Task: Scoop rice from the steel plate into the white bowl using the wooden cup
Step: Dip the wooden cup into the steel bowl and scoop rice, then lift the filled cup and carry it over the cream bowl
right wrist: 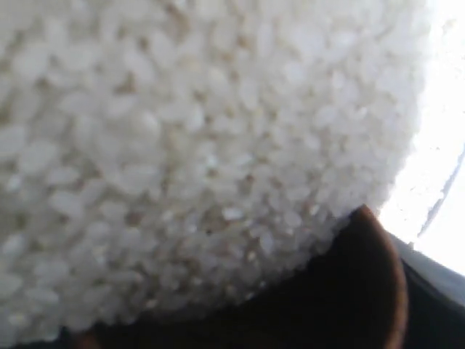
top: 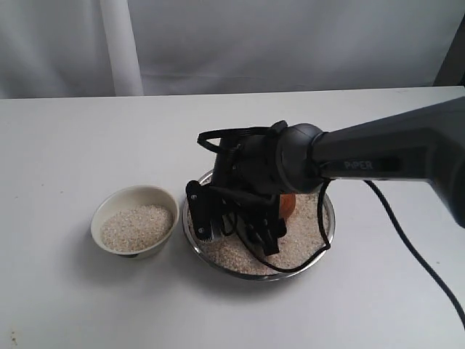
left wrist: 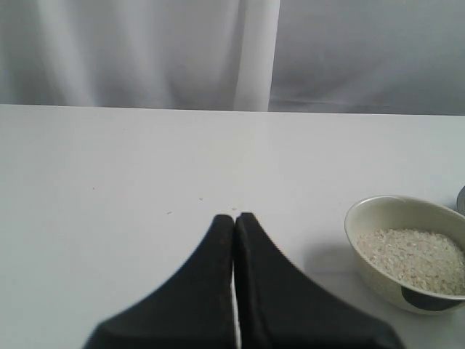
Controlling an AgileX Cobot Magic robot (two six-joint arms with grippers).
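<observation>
wooden cup (top: 288,206) — within right tool (top: 277,219)

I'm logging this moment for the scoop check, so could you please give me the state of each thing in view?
Bowl: upright, partly filled with rice.
Plate: holds a bed of rice.
Cup: gripped, mouth against the plate's rice.
Right gripper: shut on cup, over plate.
Left gripper: shut, empty.
</observation>
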